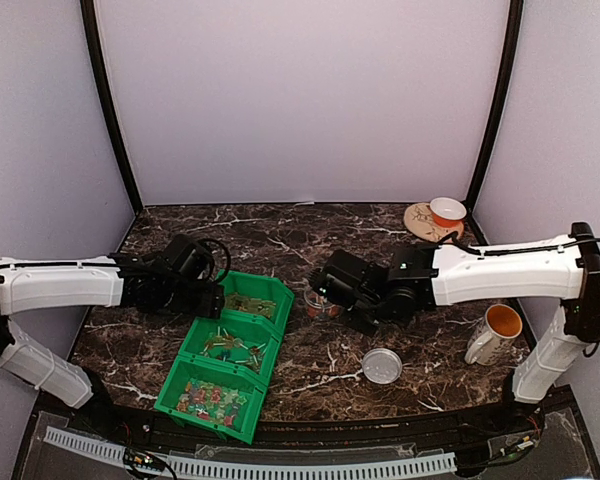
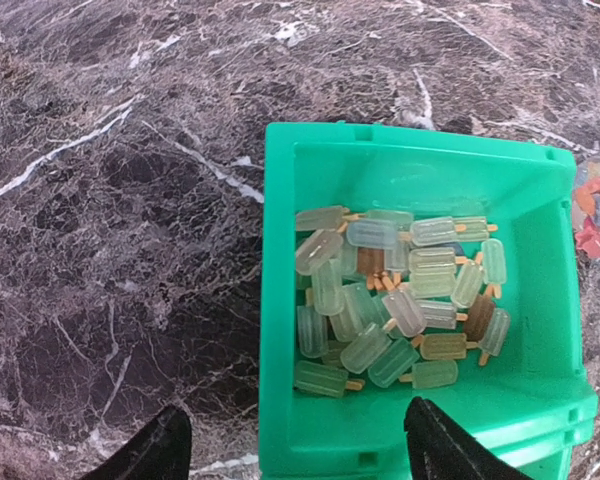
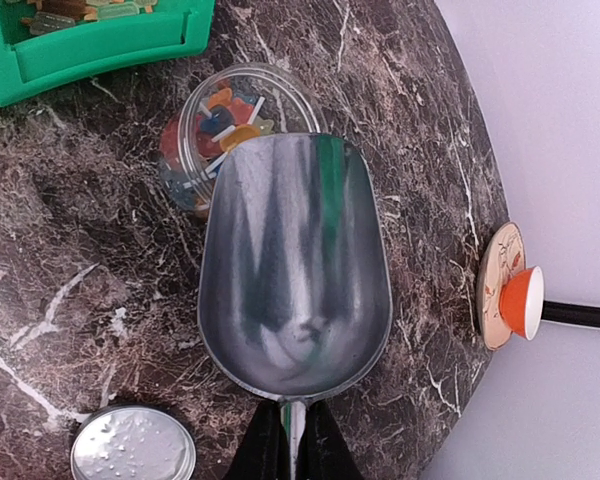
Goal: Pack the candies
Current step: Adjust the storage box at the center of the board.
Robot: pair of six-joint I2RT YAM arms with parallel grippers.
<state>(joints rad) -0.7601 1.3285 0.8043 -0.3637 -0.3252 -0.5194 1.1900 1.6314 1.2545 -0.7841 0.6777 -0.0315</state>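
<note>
Here, the right end effector (image 3: 290, 445) is clenched on the thin handle of a metal scoop (image 3: 295, 270), whose bowl shows only bare, shiny metal. The scoop's front lip overlaps the mouth of a small clear jar (image 3: 185, 150) standing open on the dark marbled surface (image 3: 70, 260). Inside the jar lie candies (image 3: 225, 112) in red, orange, yellow and blue. A silvery lid (image 3: 132, 445) lies flat on the surface, nearer than the jar and apart from it.

The left end effector (image 2: 302, 445) hangs released, its fingers spread wide, one over the surface and the other over the far bin (image 2: 310, 170). This is one of three green bins in a row running far to near, left of the jar. It holds a loose heap of pale green and yellowish ice-lolly sweets (image 2: 400, 300) on little sticks. The middle bin (image 1: 194, 337) holds a small heap too, too small to tell apart. The near bin (image 1: 230, 428) holds more tiny candies in mixed red, green and orange.

At the right, a white mug (image 1: 495, 332) with an orange inside stands by the right arm. At the far right, a small orange-and-white cup (image 1: 447, 210) sits on a saucer (image 1: 418, 220).
</note>
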